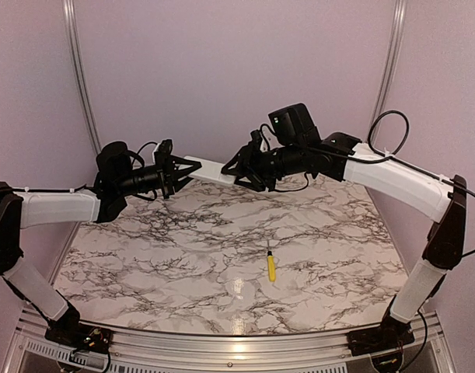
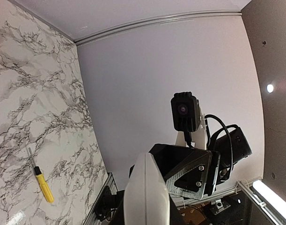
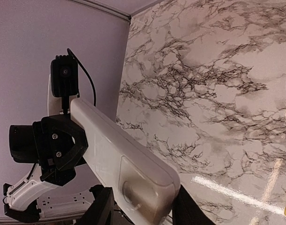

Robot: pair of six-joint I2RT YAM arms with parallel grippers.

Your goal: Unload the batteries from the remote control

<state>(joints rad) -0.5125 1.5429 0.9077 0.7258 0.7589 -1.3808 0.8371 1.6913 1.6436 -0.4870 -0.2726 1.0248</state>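
Observation:
The white remote control [image 1: 214, 171] hangs level in the air above the far part of the table, held by my left gripper alone. My left gripper [image 1: 184, 168] is shut on its left end, and the remote's narrow edge [image 2: 147, 192] fills the bottom of the left wrist view. My right gripper [image 1: 243, 172] is partly open around its right end. In the right wrist view the remote's flat face [image 3: 115, 152] shows a closed rectangular panel with a round mark near my fingers [image 3: 97, 206]. No batteries are in view; they are hidden.
A yellow-handled tool with a thin dark tip [image 1: 270, 266] lies on the marble table [image 1: 183, 256], right of centre. It also shows in the left wrist view [image 2: 43, 185]. Purple walls close in the back and sides.

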